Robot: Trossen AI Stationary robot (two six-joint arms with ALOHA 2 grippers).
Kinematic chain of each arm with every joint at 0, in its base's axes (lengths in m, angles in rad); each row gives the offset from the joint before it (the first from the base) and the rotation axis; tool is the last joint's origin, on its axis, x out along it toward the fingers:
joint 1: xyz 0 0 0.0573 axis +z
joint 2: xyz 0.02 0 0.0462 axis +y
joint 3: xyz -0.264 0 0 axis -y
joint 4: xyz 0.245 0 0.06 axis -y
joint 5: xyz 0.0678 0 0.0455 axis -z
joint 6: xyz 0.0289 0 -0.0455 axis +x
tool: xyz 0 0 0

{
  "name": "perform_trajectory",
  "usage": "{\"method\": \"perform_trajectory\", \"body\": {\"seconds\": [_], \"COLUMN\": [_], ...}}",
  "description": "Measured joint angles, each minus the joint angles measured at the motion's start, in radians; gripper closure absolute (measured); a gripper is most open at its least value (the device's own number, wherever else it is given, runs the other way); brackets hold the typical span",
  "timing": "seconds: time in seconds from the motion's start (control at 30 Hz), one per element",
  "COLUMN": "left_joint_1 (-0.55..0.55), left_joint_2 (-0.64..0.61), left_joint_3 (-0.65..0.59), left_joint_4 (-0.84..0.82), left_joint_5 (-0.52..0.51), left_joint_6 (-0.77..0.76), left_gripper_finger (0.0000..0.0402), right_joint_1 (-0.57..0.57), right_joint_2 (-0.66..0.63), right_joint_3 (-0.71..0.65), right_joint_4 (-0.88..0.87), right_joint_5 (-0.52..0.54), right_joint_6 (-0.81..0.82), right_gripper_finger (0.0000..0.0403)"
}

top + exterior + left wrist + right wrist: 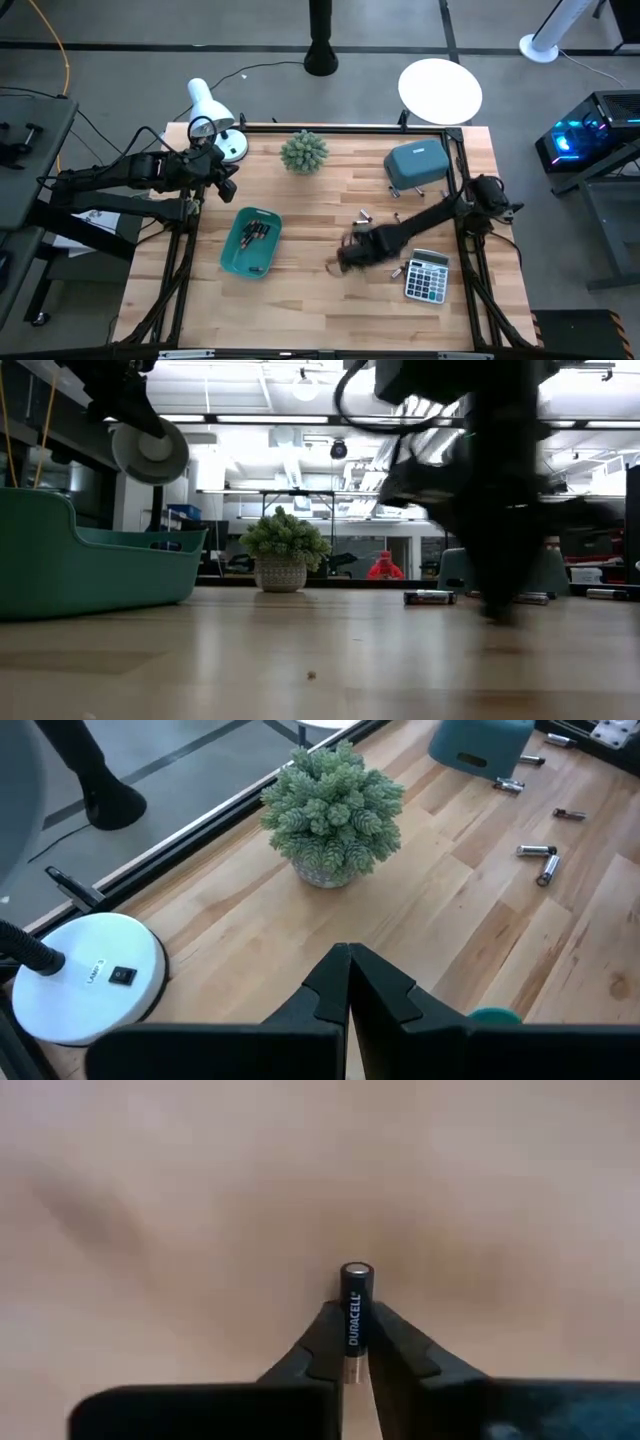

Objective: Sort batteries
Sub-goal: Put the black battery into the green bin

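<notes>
1. Right gripper (pixel 355 1342) clamped on a black Duracell battery (pixel 356 1305), low over the bench (pixel 310 310) near the calculator (pixel 427 277).
2. Left gripper (pixel 348 982) closed, empty, near the plant (pixel 333 810).
3. Loose batteries (pixel 537 851) lie beside the upturned teal tray (pixel 417 165).

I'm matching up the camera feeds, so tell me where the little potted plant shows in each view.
High view: the potted plant stands near the table's far edge, about midway across.
Low view: left of centre, at the table's far end.
Left wrist view: upper middle, beyond that arm's shut fingers.
Right wrist view: not in it.
Shared landmark: the upturned teal tray, seen in the high and left wrist views.
</notes>
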Motion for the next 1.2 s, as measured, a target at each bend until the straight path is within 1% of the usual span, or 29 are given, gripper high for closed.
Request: {"method": "perform_trajectory", "body": {"seconds": [0.03, 0.1, 0.13, 0.2, 0.3, 0.37, 0.47, 0.53, 0.63, 0.73, 0.83, 0.9, 1.0, 1.1, 1.2], "left_joint_1": [0.0, 0.0, 0.0, 0.0, 0.0, 0.0, 0.001, 0.001, 0.001, 0.001, 0.001, 0.001, 0.001, 0.001, 0.001], "left_joint_2": [0.0, 0.0, 0.0, 0.0, 0.0, 0.0, 0.0, 0.002, 0.002, 0.002, 0.002, 0.002, 0.002, 0.002, 0.002], "left_joint_3": [0.0, 0.0, 0.0, 0.0, 0.0, 0.0, 0.0, 0.0, 0.0, 0.0, 0.0, 0.0, 0.0, 0.0, 0.0], "left_joint_4": [0.002, 0.008, 0.009, 0.01, 0.02, 0.037, 0.064, 0.08, 0.114, 0.14, 0.164, 0.172, 0.172, 0.172, 0.171], "left_joint_5": [0.0, -0.005, -0.006, -0.025, -0.05, -0.053, -0.058, -0.067, -0.071, -0.071, -0.071, -0.071, -0.069, -0.051, -0.044], "left_joint_6": [-0.002, -0.008, -0.011, -0.026, -0.05, -0.053, -0.074, -0.088, -0.089, -0.09, -0.098, -0.111, -0.115, -0.116, -0.116], "left_gripper_finger": [0.0402, 0.0401, 0.0401, 0.0401, 0.0402, 0.0402, 0.0401, 0.0402, 0.0401, 0.0401, 0.0402, 0.0401, 0.0401, 0.0402, 0.0402], "right_joint_1": [-0.029, -0.083, -0.112, -0.165, -0.242, -0.28, -0.31, -0.315, -0.312, -0.294, -0.279, -0.276, -0.279, -0.286, -0.293], "right_joint_2": [-0.018, -0.059, -0.074, -0.076, -0.053, -0.032, 0.019, 0.057, 0.114, 0.186, 0.251, 0.285, 0.352, 0.408, 0.414], "right_joint_3": [-0.001, 0.0, 0.002, 0.003, 0.002, 0.005, 0.017, 0.057, 0.155, 0.271, 0.406, 0.493, 0.614, 0.709, 0.782], "right_joint_4": [0.015, 0.098, 0.153, 0.304, 0.563, 0.729, 0.874, 0.892, 0.901, 0.895, 0.849, 0.77, 0.654, 0.61, 0.564], "right_joint_5": [0.053, 0.128, 0.131, 0.099, 0.032, -0.018, -0.1, -0.148, -0.219, -0.251, -0.275, -0.281, -0.317, -0.352, -0.352], "right_joint_6": [-0.039, -0.151, -0.213, -0.347, -0.503, -0.554, -0.583, -0.617, -0.679, -0.759, -0.854, -0.881, -0.893, -0.908, -0.958], "right_gripper_finger": [0.0392, 0.0396, 0.0396, 0.0396, 0.0398, 0.0398, 0.0398, 0.0398, 0.0399, 0.0398, 0.0394, 0.0387, 0.0361, 0.0314, 0.0265]}}
